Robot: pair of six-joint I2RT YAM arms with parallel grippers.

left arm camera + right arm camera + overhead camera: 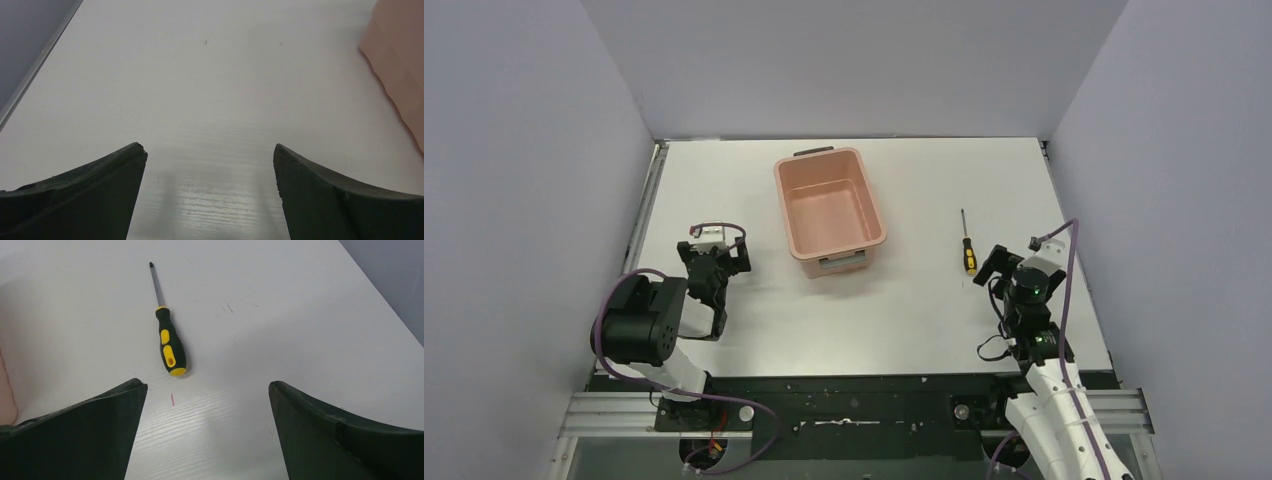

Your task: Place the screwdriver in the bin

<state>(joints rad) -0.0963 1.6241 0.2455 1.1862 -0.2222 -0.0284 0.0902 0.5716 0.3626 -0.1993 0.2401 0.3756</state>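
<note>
The screwdriver (967, 245), with a thin dark shaft and a yellow-and-black handle, lies flat on the white table right of the bin, handle toward me. In the right wrist view the screwdriver (169, 339) lies just ahead of the fingers, slightly left. The salmon-pink bin (784, 215) stands empty at the table's middle back; its wall shows at the right edge of the left wrist view (400, 65). My right gripper (996, 266) is open and empty, close behind the handle. My left gripper (714, 258) is open and empty, left of the bin.
Grey walls enclose the table on the left, back and right. A metal rail (646, 215) runs along the table's left edge. The arm bases and cables sit at the near edge (844, 410).
</note>
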